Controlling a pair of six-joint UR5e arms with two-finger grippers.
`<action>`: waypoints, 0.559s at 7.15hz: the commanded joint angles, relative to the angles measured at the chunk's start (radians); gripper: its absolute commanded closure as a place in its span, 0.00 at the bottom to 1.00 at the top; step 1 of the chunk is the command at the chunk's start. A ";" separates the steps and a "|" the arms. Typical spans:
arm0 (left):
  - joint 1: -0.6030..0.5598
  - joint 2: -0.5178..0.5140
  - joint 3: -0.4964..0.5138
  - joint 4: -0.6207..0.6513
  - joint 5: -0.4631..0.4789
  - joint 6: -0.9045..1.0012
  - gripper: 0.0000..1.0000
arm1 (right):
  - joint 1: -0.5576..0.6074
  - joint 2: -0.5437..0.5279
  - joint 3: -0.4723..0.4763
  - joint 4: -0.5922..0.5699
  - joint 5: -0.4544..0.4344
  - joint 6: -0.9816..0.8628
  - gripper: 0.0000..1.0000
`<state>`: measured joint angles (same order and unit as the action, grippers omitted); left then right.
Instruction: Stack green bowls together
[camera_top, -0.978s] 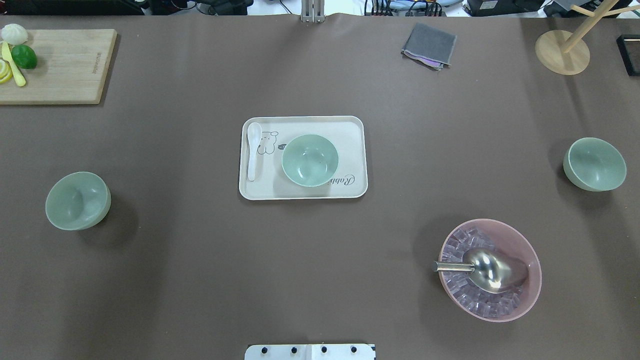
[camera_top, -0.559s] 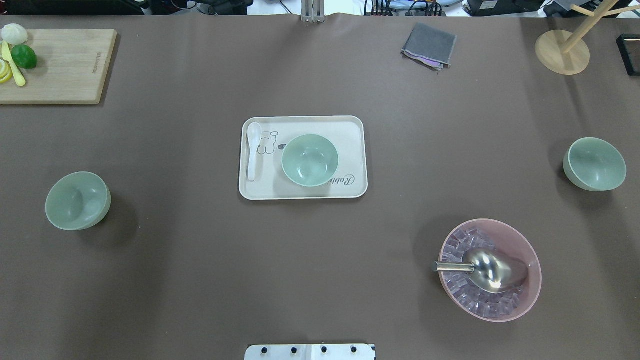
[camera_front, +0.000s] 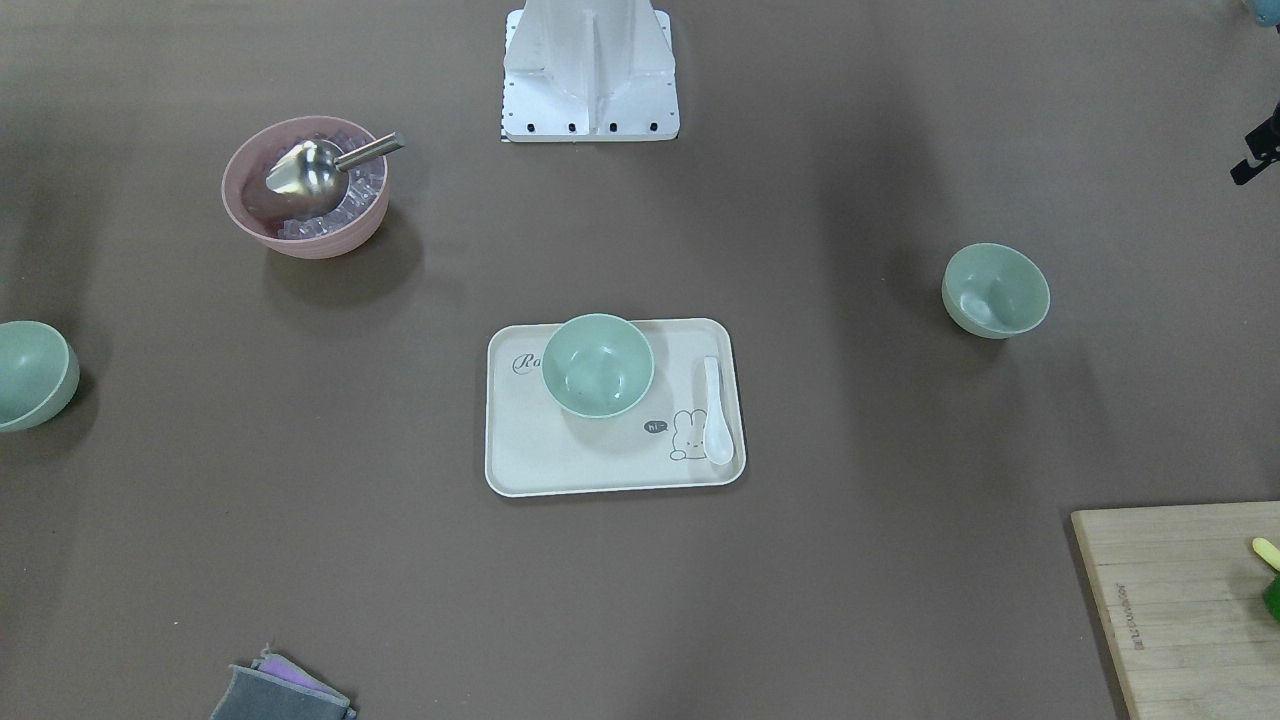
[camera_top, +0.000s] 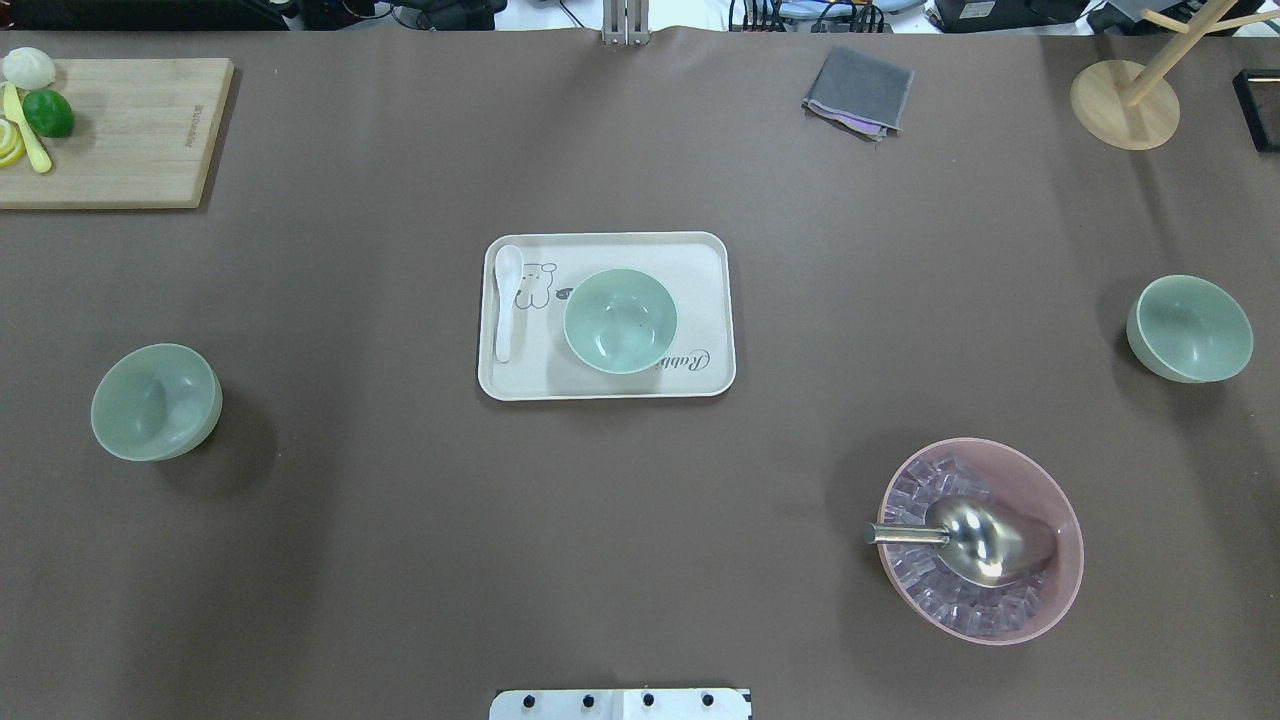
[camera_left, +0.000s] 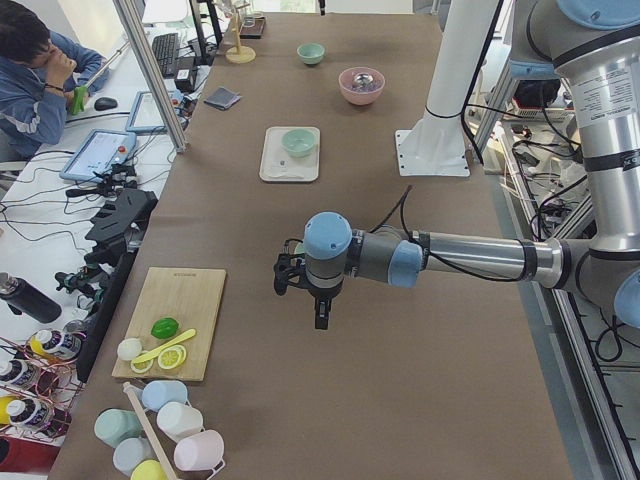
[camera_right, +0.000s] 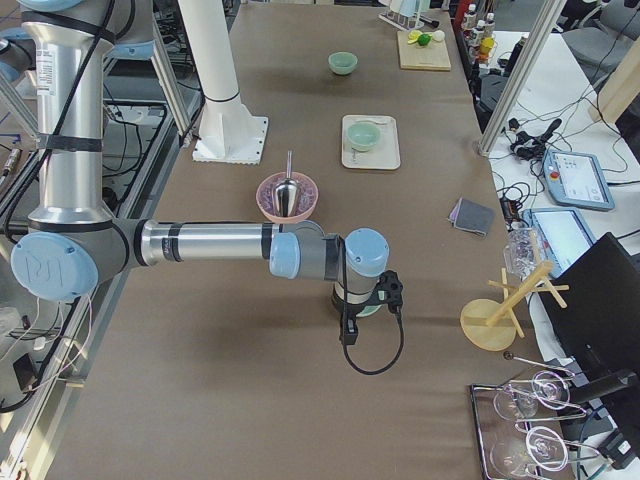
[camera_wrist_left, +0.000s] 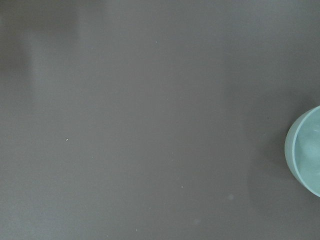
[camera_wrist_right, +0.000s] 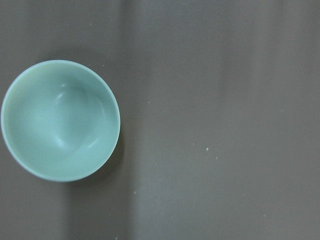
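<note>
The bench (camera_top: 400, 560) carries a tray (camera_top: 705, 250) at its centre. The three green bowls stand upright and well apart: the middle bowl (camera_top: 620, 321) on the tray, the left bowl (camera_top: 155, 402) and the right bowl (camera_top: 1189, 328) on the bare bench towards its ends. The right end effector (camera_right: 348, 330) hangs close by the right bowl and the left end effector (camera_left: 320, 312) near the left bowl. Whether either is spread or pressed together cannot be told. Each bowl looks light, rigid and smooth-walled, so expect it to slip under a loose grip. Take hold at the rim, one finger inside the wall and one outside.
</note>
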<state>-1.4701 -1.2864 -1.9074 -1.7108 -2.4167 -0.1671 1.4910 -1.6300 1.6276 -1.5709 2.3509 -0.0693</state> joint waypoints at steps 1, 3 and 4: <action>0.002 -0.002 0.004 -0.020 -0.002 -0.012 0.03 | -0.110 0.035 -0.194 0.329 -0.001 0.230 0.07; 0.004 -0.002 0.002 -0.024 -0.002 -0.011 0.03 | -0.167 0.087 -0.248 0.413 0.007 0.362 0.12; 0.004 -0.002 0.002 -0.024 -0.002 -0.012 0.03 | -0.169 0.100 -0.252 0.413 0.010 0.371 0.14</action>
<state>-1.4668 -1.2885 -1.9045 -1.7341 -2.4190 -0.1783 1.3403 -1.5500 1.3910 -1.1799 2.3578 0.2634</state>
